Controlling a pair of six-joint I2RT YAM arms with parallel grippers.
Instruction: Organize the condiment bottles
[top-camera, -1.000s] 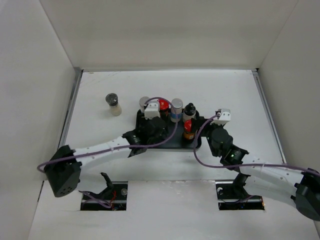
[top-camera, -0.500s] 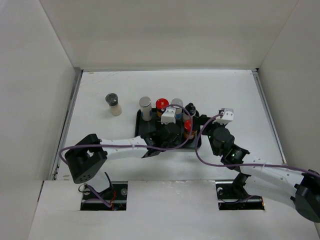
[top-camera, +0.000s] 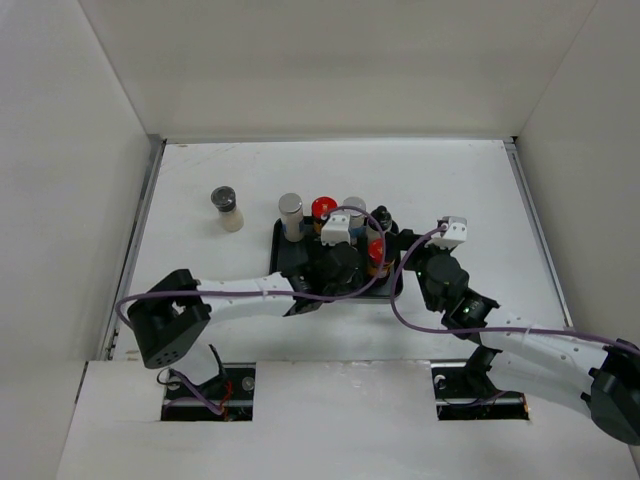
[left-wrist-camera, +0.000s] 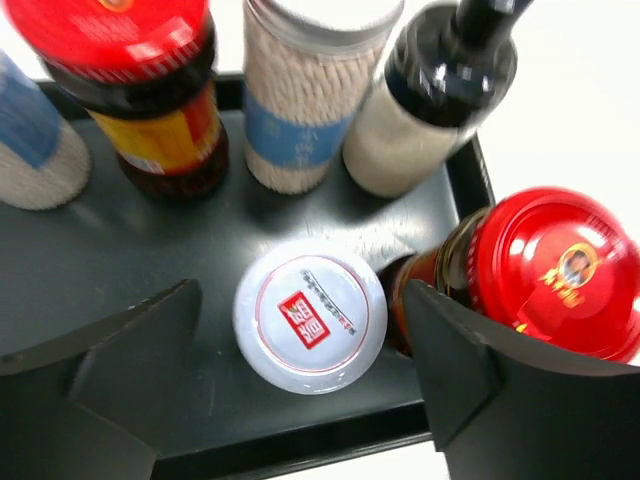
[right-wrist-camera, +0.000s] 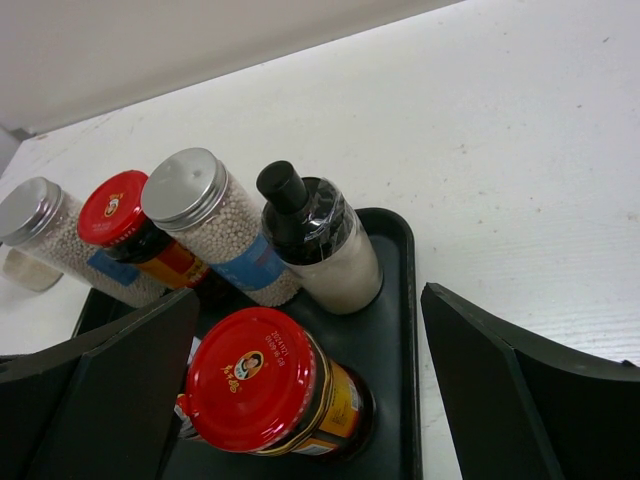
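White table (top-camera: 450, 180); left hand (left-wrist-camera: 300, 305) straddles white-capped jar (left-wrist-camera: 310, 318), red-capped jar (left-wrist-camera: 555, 270) just beside.

Robot lab test cell: white table (top-camera: 480, 190) boxed by plain white panels (top-camera: 330, 60), exposed purple cabling (top-camera: 391, 300).

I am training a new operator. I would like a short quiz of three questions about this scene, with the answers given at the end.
1. True or false: the dark-grey-capped jar stands on the black tray.
2. Which colour is the cap between the fingers of the left end effector? A) red B) white C) silver
3. How many jars stand on the tray?

Key
1. False. It stands on the table, to the left of the tray.
2. B. The open jaws stand on either side of the white-capped jar, not touching it.
3. Six.
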